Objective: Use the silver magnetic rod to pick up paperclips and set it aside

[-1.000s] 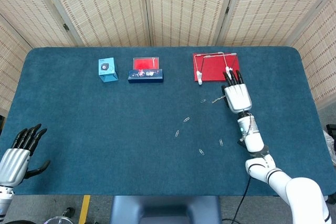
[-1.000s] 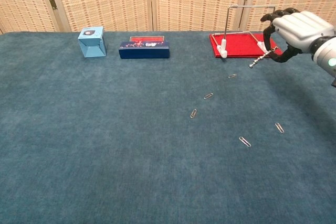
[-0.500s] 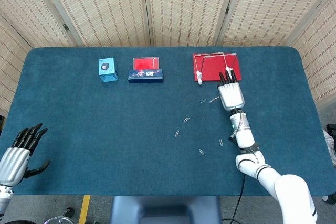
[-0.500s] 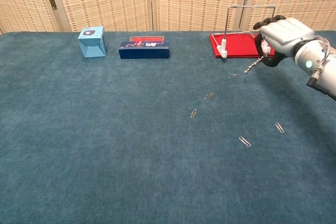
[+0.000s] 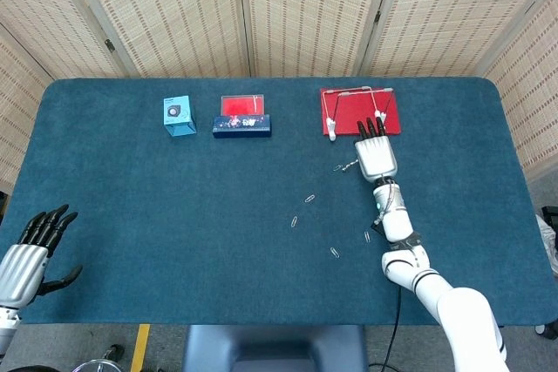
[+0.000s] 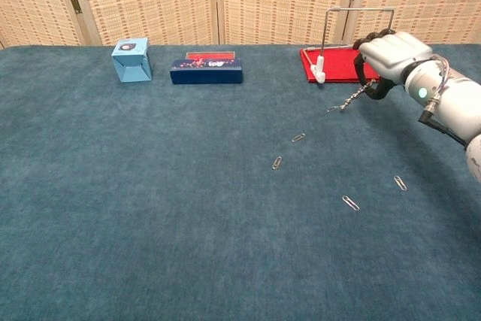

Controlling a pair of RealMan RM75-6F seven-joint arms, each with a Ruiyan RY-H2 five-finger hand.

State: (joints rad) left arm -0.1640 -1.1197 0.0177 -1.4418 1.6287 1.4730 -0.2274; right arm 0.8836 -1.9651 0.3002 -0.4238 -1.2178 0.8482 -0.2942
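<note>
Gripping the silver magnetic rod [image 6: 353, 98] in its curled fingers, the right robot hand [image 6: 385, 59] hangs above the blue-carpeted bench [image 6: 150, 208], just in front of the red tray [image 6: 342, 65] with its wire stand [image 6: 359, 10]. The rod slants down and to the left from the hand, and its lower tip sits at the nearest paperclip [image 6: 332, 109]; whether they touch cannot be told. In the head view the same robot hand [image 5: 374, 156] shows from above, its dark fingers pointing at the tray [image 5: 388, 117], the rod [image 5: 349, 165] poking out on its left side.

Four more paperclips lie loose on the bench: one [image 6: 298, 137] and another [image 6: 277, 162] toward the middle, and two nearer the front, one [image 6: 350, 203] beside the other [image 6: 400, 183].

At the bench's near left corner the left robot hand [image 5: 26, 259] hovers with fingers spread, holding nothing.

Along the far side stand a light blue box [image 6: 131, 59] and a dark blue box [image 6: 207, 71], apart from each other.
</note>
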